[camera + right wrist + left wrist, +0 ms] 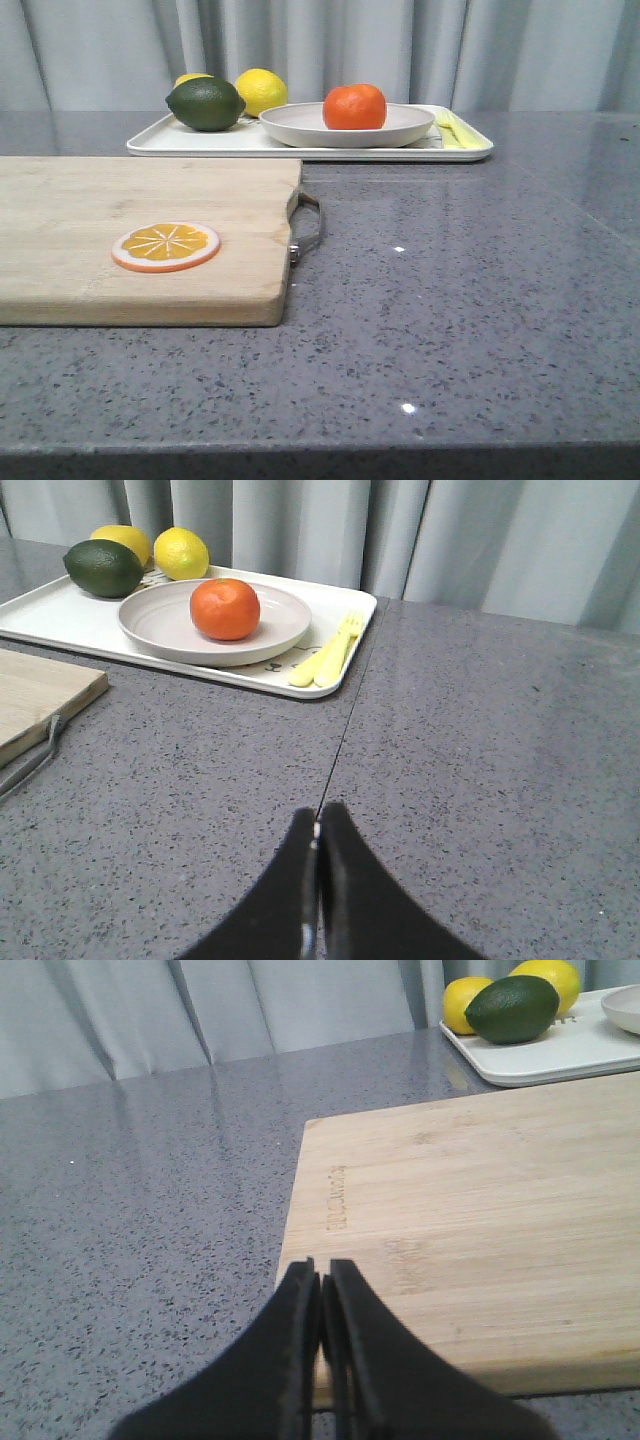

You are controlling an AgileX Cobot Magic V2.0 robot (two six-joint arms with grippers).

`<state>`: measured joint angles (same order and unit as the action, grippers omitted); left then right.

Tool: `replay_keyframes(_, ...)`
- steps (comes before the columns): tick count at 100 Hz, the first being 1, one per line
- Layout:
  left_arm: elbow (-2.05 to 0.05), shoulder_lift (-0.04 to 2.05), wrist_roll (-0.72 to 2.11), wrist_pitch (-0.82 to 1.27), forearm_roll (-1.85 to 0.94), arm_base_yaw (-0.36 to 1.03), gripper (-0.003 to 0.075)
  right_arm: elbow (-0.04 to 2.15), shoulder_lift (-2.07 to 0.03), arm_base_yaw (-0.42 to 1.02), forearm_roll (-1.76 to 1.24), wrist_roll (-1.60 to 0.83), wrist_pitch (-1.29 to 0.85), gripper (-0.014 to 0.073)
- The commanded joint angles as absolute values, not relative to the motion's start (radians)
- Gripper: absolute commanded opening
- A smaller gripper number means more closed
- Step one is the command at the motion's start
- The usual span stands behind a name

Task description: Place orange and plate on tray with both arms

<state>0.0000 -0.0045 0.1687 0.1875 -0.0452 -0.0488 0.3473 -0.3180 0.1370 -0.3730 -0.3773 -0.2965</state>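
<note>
The orange [354, 106] sits in the off-white plate [300, 127], and the plate stands on the white tray [150, 142] at the back of the table. The right wrist view shows the same: orange [225, 608] in the plate [150, 625] on the tray [50, 615]. The plate's edge [628, 1008] and the tray [560, 1055] show in the left wrist view. My left gripper [322, 1270] is shut and empty above the near corner of the wooden cutting board [480, 1220]. My right gripper [318, 815] is shut and empty over bare counter. Neither gripper shows in the front view.
A dark green avocado [205, 103] and two lemons [260, 90] lie on the tray's left part; yellow cutlery [450, 130] lies at its right end. The cutting board [100, 200] with a metal handle [306, 228] holds an orange slice disc [166, 246]. Grey curtains hang behind.
</note>
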Motion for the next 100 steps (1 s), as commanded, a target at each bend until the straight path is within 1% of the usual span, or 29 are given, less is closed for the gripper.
replay_keyframes(1, 0.008, -0.037, 0.158, 0.11, -0.047, -0.048, -0.0019, 0.372, -0.324, 0.133, -0.376, -0.384, -0.228, -0.0067)
replay_keyframes(76, 0.008, -0.037, 0.158, 0.11, -0.047, -0.048, -0.0019, 0.371, -0.324, 0.133, -0.376, -0.384, -0.228, -0.0067)
replay_keyframes(91, 0.008, -0.037, 0.158, 0.11, -0.047, -0.048, -0.0019, 0.32, -0.291, 0.133, -0.338, -0.363, -0.174, -0.0067)
replay_keyframes(100, 0.008, -0.037, 0.158, 0.11, -0.047, -0.048, -0.0019, 0.243, -0.232, 0.133, -0.293, -0.276, -0.101, -0.0067)
